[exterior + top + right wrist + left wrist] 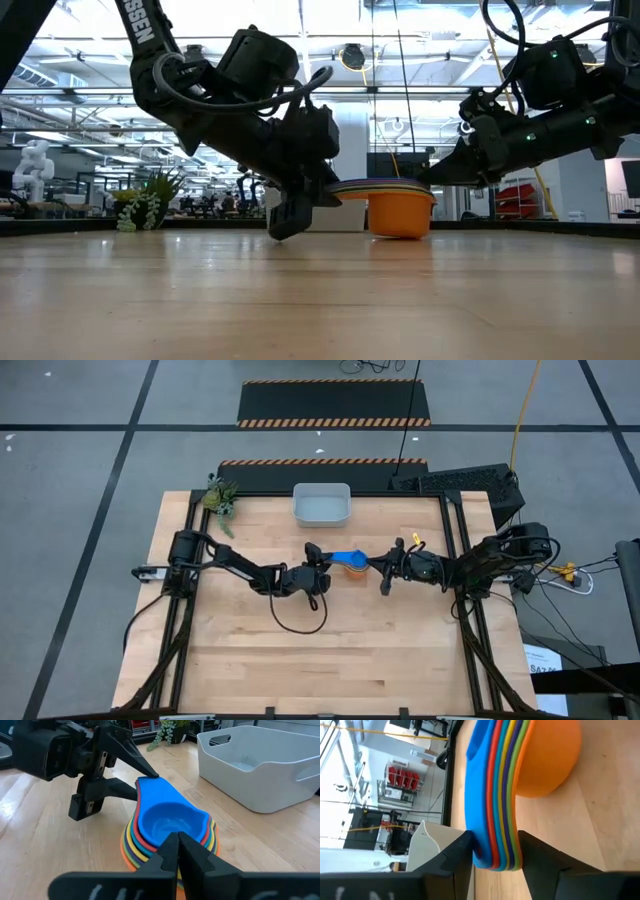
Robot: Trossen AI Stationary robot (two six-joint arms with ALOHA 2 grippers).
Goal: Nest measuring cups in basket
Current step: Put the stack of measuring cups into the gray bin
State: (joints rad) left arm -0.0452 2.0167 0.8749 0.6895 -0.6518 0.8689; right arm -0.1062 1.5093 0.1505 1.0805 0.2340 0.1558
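I see my left claw point(131, 779) with fingers apart around the handles of the nested measuring cups point(167, 831) at mid-desk point(250, 670), my right claw point(178, 851) pinched together just beside the stack, the basket point(321, 504) well apart.

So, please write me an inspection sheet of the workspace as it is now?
Surface: wooden table, bare around the stack.
Job's things: measuring cups nested, blue on top, orange lowest, mid-table; basket empty at the far edge.
Clutter: small plant at the far left corner.
Grippers: left gripper straddling the stacked handles; right gripper shut beside the stack.
Cables: black loop under the left arm.
Surroundings: striped floor mats.
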